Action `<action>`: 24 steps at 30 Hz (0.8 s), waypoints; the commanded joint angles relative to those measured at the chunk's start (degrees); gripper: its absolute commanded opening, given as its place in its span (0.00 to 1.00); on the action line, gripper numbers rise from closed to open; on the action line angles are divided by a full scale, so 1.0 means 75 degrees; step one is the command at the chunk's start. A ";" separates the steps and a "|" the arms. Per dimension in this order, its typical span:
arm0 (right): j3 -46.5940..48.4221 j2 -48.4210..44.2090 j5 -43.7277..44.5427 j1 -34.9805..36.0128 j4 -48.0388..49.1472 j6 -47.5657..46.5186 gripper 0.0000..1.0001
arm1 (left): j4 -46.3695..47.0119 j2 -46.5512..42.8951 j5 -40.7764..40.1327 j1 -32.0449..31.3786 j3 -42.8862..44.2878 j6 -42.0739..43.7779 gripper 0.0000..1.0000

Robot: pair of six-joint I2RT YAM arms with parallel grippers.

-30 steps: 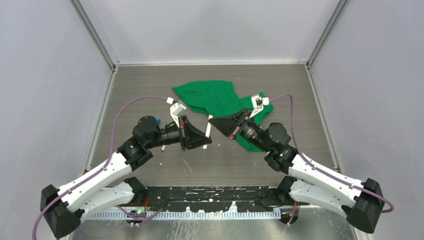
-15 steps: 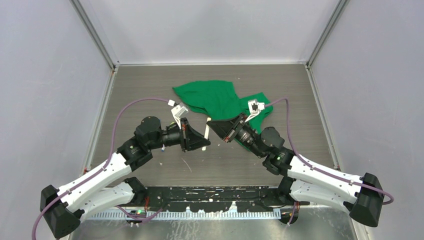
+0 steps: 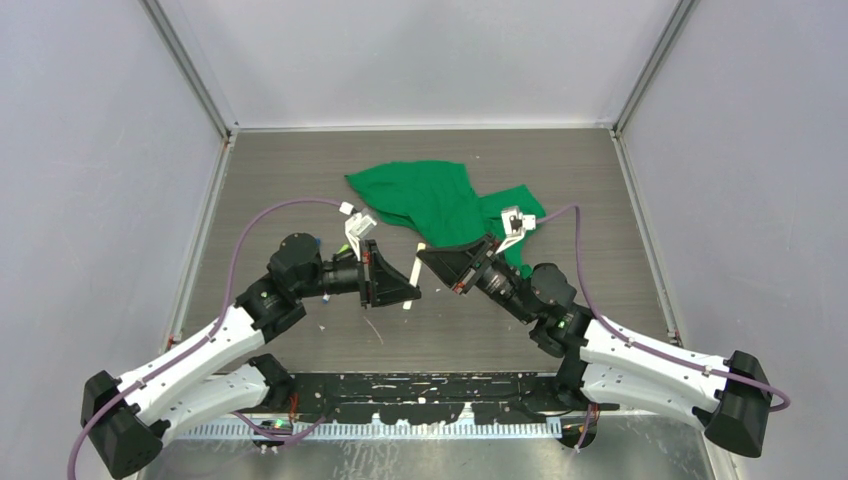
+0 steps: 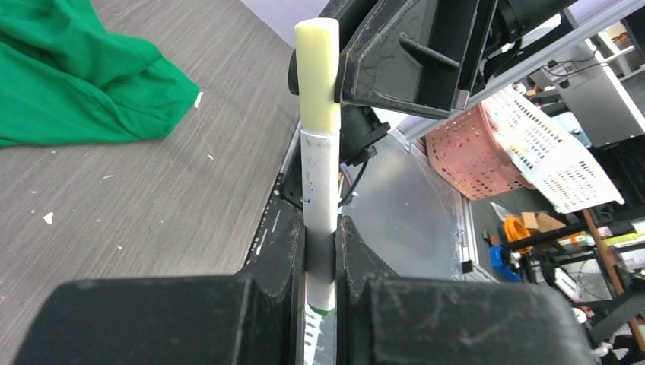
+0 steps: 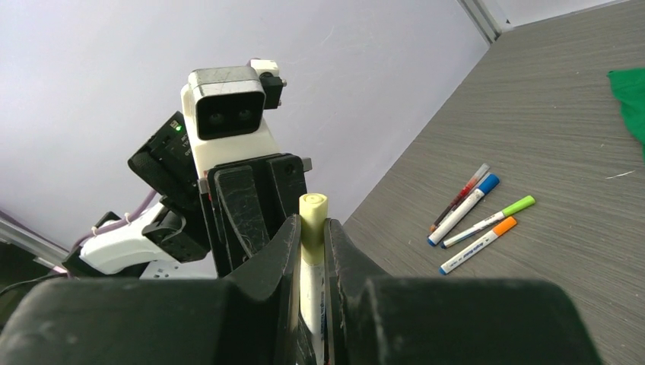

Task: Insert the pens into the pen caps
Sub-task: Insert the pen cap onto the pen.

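A white-barrelled pen point(image 4: 319, 182) stands between my two grippers above the table's middle, and it also shows in the top view point(image 3: 413, 275). My left gripper point(image 4: 320, 228) is shut on its barrel near the green-ringed end. A pale yellow cap point(image 4: 318, 72) sits on the pen's other end. My right gripper point(image 5: 310, 228) is shut on that yellow cap point(image 5: 312, 217), facing the left gripper point(image 3: 398, 290). In the top view my right gripper point(image 3: 447, 265) meets the left at the pen. Several capped pens point(image 5: 475, 220) with blue, green and orange caps lie together on the table.
A large green cloth point(image 3: 432, 198) lies crumpled behind the grippers, under the right wrist; it shows in the left wrist view point(image 4: 68, 84). The lying pens are mostly hidden under the left arm in the top view. Grey walls surround the table point(image 3: 560, 180).
Both grippers have stayed together on the pen and drifted slightly toward the near edge. The right wrist has dropped and swung a little. The pen now tilts slightly more.
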 commanded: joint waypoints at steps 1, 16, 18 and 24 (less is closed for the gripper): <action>-0.0382 0.0158 -0.1451 0.0364 -0.1335 -0.0192 0.01 | 0.2628 -0.0209 -0.0450 0.0295 0.0294 -0.0375 0.00; -0.0588 0.0321 -0.1666 0.0424 -0.1545 0.0389 0.01 | 0.3024 -0.0100 -0.0607 0.0602 0.0184 -0.0367 0.00; -0.0626 0.0297 -0.1585 0.0490 -0.1498 0.0412 0.01 | 0.3077 -0.0049 -0.0594 0.0603 0.0186 -0.0370 0.00; -0.0787 0.0307 -0.1608 0.0522 -0.1344 0.0612 0.01 | 0.3223 -0.0007 -0.0664 0.0650 0.0134 -0.0364 0.00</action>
